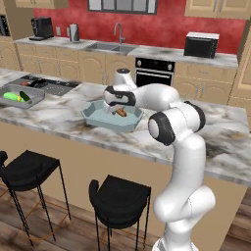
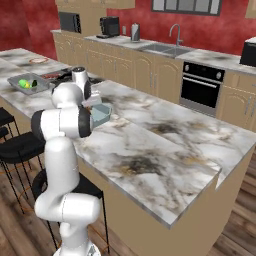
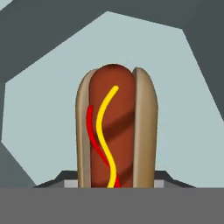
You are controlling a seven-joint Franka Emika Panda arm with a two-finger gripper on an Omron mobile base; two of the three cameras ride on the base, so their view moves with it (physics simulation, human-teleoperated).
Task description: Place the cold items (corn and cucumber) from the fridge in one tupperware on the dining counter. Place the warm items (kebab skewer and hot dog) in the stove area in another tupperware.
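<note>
The claw (image 1: 119, 109) is reaching down into the pale blue tupperware (image 1: 93, 117), which is sitting near the stool-side edge of the marble dining counter (image 1: 215, 147), toward the middle of its length. The hot dog (image 3: 114, 129) is lying directly in front of the claw in the hand view, bun walls on both sides, yellow and red stripes running along the sausage, its near end meeting the claw's base at the bottom of the picture. Behind it the light blue floor of the tupperware is showing, with the darker rim around it. In the left base view the hot dog (image 1: 121, 112) is sitting inside the tupperware right under the claw. Whether the jaws are clamped on the bun or slightly parted from it, I cannot tell.

Farther along the counter, toward its far left end, a second tupperware (image 1: 10, 91) is holding the green cucumber (image 1: 13, 95) and yellow corn (image 1: 24, 95).
</note>
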